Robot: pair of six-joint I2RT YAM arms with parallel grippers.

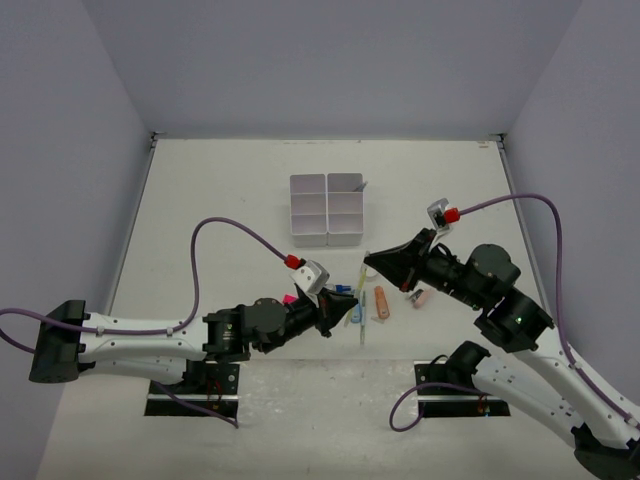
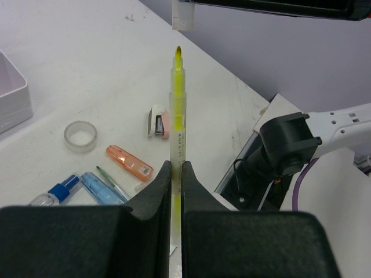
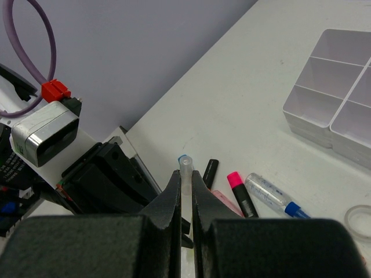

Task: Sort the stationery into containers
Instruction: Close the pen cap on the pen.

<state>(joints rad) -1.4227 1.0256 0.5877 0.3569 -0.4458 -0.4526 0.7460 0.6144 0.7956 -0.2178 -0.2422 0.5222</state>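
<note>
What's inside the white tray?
The white tray looks almost empty: only a thin grey item shows in the far right compartment seen from above, and what it is is unclear. Its walls hide part of some floors.

Pale lavender walls [image 1: 330, 60] on three sides; white tabletop [image 1: 220, 180]; even light

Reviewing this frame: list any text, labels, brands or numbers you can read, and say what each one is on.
No text reads clearly in any view.
On the yellow highlighter, held in the left end effector: dark print on its barrel, too small to read.
On the black housing below the left wrist camera, right wrist view: white marks, too blurred to read.
</note>
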